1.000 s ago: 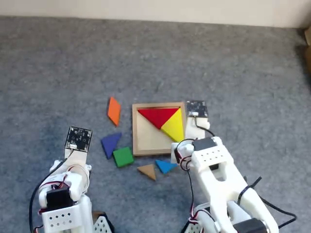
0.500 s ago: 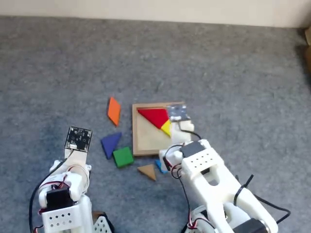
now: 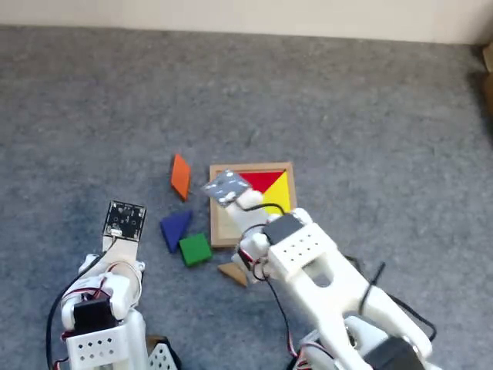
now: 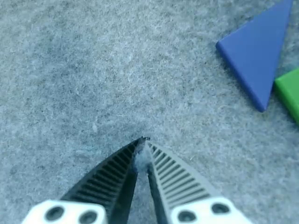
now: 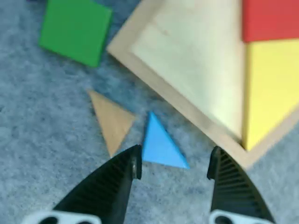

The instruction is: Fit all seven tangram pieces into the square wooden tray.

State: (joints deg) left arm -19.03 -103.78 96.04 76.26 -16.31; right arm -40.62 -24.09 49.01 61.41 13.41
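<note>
The square wooden tray (image 3: 217, 231) (image 5: 187, 60) holds a red triangle (image 3: 266, 180) (image 5: 271, 18) and a yellow triangle (image 3: 280, 197) (image 5: 271, 88). My right arm (image 3: 296, 247) hangs over the tray's near side. Its gripper (image 5: 174, 168) is open, with the light blue triangle (image 5: 161, 147) lying on the carpet between its fingers. A tan triangle (image 3: 233, 272) (image 5: 112, 121) lies just beside it. The green square (image 3: 195, 249) (image 5: 74, 30), dark blue triangle (image 3: 175, 227) (image 4: 259, 51) and orange parallelogram (image 3: 180, 176) sit left of the tray. My left gripper (image 4: 142, 144) is shut on nothing, over bare carpet near the dark blue triangle.
Grey carpet (image 3: 370, 116) covers the table, with free room behind and to the right of the tray. The left arm (image 3: 115, 254) stands at the near left. A pale strip runs along the far edge.
My right arm has swung left across the tray, from its right edge to over its left part, and now covers the light blue triangle in the high view. The left arm has not moved.
</note>
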